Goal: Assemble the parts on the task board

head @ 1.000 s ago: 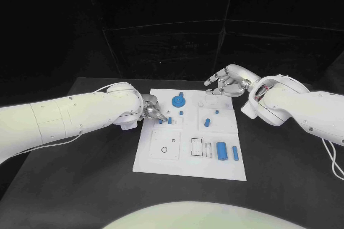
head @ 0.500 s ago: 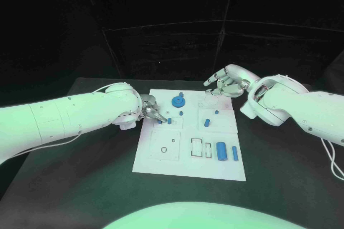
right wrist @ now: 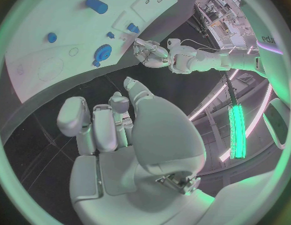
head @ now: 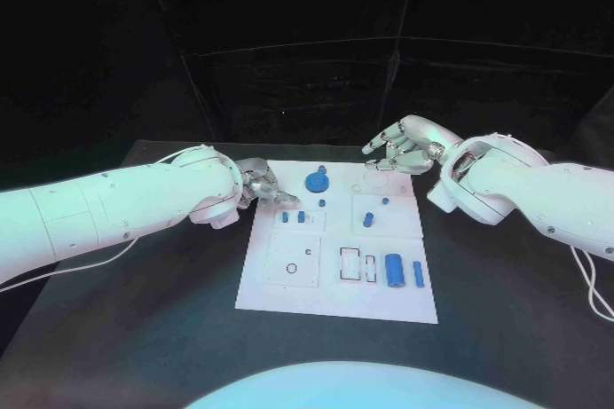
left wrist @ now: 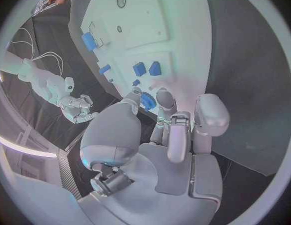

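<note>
The white task board (head: 288, 289) lies mid-table. On it are a blue gear (head: 318, 176) at the far end, two small blue pieces (head: 293, 217) side by side, a blue peg (head: 368, 219) and two longer blue pieces (head: 403, 271) near the right edge. My left hand (head: 263, 185) hovers at the board's far left edge, beside the gear and just beyond the two small pieces, holding nothing. The left wrist view shows its fingers (left wrist: 173, 125) stretched toward the gear (left wrist: 147, 101). My right hand (head: 403, 147) hangs over the board's far right corner, fingers loosely apart and empty.
Black table (head: 141, 320) surrounds the board on every side. The board carries empty recesses: a round hole (head: 292, 268) near the left and a rectangular slot (head: 350, 263) in the middle. White cables trail off both arms at the table's sides.
My left hand has drawn back from the two small blue pieces toward the board's far left corner, leaving them uncovered on the board. The right hand has barely moved.
</note>
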You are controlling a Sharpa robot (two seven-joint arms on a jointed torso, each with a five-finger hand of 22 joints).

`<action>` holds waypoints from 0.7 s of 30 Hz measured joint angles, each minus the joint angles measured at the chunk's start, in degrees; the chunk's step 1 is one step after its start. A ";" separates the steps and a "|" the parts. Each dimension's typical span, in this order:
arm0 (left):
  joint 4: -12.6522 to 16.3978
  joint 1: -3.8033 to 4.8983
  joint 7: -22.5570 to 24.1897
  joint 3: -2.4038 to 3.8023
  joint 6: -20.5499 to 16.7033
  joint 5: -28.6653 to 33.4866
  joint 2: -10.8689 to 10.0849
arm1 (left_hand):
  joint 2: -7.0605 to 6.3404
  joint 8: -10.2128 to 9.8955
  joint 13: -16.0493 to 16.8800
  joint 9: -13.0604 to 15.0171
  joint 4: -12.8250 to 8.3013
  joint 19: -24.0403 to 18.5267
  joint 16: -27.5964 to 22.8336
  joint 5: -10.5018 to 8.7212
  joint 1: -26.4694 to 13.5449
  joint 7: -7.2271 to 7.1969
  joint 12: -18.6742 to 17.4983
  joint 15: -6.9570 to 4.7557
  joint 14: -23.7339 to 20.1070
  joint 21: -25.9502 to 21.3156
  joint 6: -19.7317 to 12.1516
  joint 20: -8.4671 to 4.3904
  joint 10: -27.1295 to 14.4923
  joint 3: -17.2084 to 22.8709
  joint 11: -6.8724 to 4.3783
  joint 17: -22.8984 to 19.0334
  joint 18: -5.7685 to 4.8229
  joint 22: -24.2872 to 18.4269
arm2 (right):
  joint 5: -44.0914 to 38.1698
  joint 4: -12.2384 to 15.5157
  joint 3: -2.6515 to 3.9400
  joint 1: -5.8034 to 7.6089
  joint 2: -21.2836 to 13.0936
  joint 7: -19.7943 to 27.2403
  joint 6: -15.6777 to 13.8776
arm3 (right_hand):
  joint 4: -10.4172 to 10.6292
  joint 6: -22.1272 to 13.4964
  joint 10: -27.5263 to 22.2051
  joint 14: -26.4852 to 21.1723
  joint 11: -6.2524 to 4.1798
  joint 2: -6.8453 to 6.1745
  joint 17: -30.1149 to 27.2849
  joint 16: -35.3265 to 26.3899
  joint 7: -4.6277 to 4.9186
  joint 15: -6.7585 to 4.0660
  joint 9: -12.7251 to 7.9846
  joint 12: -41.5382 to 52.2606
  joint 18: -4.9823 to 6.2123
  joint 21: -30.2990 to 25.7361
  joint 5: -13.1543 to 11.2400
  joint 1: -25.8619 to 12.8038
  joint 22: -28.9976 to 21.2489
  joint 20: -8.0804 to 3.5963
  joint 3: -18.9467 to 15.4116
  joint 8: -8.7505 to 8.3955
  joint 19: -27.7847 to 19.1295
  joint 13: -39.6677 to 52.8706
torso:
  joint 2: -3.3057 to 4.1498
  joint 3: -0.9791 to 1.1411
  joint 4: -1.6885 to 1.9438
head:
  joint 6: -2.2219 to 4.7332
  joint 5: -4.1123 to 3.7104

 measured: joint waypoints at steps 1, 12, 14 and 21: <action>0.00 0.01 0.36 0.00 -0.72 0.42 -0.09 | 0.31 -0.37 -1.49 -0.29 0.29 -0.16 -0.09 0.00 0.31 0.22 -1.19 0.21 -0.21 -0.43 -0.36 0.16 -0.83 -0.60 0.21 0.00 0.00 -0.47 | 0.00 -0.02 0.00 0.00 0.00 0.00 0.00 | 0.00 0.00 0.00 0.00 0.00 0.00 -0.06 0.00 0.00 0.00 0.00 -0.11 0.00 0.00 0.00 0.00 -0.06 -0.05 0.00 0.00 -0.10 -0.05 | 0.00 0.01 0.01 | 0.03 -0.01; -1.05 0.07 8.08 -0.08 -4.63 3.73 1.52 | 3.60 -5.47 -9.85 -5.12 -7.06 -12.51 -18.19 0.18 19.12 3.75 -11.90 3.26 -5.44 -22.16 -5.51 2.45 -12.54 3.12 3.71 -8.89 4.47 -26.41 | 0.00 -0.14 0.00 0.00 0.01 -0.05 0.01 | 0.00 0.00 0.00 0.00 0.00 0.00 -0.22 -0.30 0.00 0.00 0.00 -0.11 0.91 0.00 0.00 0.00 -0.18 -0.05 0.00 0.00 -0.10 -0.14 | 0.01 0.03 -0.01 | 0.50 -0.25; -1.42 0.07 11.38 -0.10 -5.04 3.33 2.63 | 3.08 -7.70 -13.44 -7.55 -10.80 -14.18 -22.70 0.31 24.02 4.67 -15.68 3.90 -8.91 -24.60 -3.32 3.03 -13.09 6.05 4.41 -13.59 4.47 -27.93 | 0.00 -0.18 0.00 0.00 0.03 -0.05 0.01 | 0.00 0.00 0.00 0.00 0.00 0.00 -0.22 -0.30 0.00 0.00 0.01 -0.11 0.92 0.00 0.00 0.00 -0.18 -0.05 0.00 0.00 -0.10 -0.14 | 0.03 0.02 -0.03 | 0.60 -0.38; -2.84 0.07 20.34 -0.11 -6.59 -3.62 5.68 | -0.82 -17.98 -24.79 -16.04 -15.70 -14.21 -28.24 0.34 24.84 4.40 -26.66 4.49 -11.24 -26.40 3.54 3.64 -10.12 10.20 4.87 -20.75 4.47 -29.16 | 0.00 -0.30 0.00 0.00 0.22 -0.05 0.01 | 0.00 0.00 0.00 0.00 0.00 0.00 -0.22 -0.30 0.00 0.00 0.01 -0.11 0.91 0.00 0.00 0.00 -0.17 -0.05 0.00 0.00 -0.10 -0.14 | 0.05 0.01 -0.08 | 0.97 -0.66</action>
